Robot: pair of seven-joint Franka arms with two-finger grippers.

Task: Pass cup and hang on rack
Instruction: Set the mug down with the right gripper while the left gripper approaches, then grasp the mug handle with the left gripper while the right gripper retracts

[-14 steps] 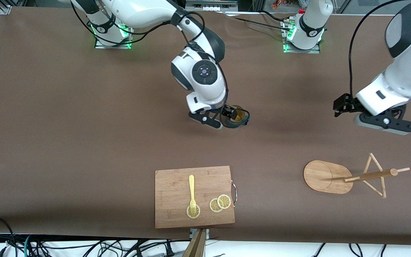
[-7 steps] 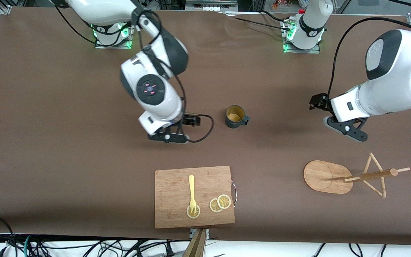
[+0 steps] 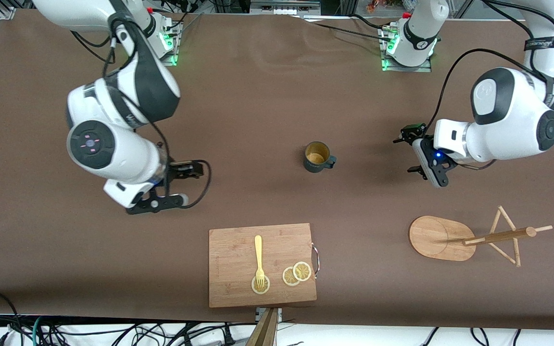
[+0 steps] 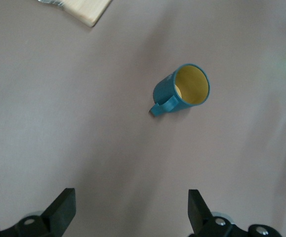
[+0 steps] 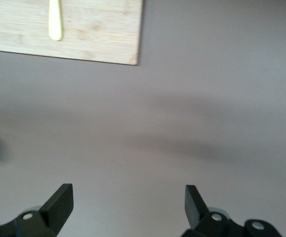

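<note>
cup (image 3: 316,156) upright on table, between both arms' spread jaws, untouched

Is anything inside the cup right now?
No. The cup stands upright on the table, free of both open grippers, the left gripper and the right gripper. The left wrist view shows only its bare yellow inside; the near wall hides part of the bottom.

arms: glossy white shells, dark grey joint bands | cables: black, looping along wrists | bases: green-lit | grippers: black two-finger, silver screws | wrist caps: round dark discs
</note>
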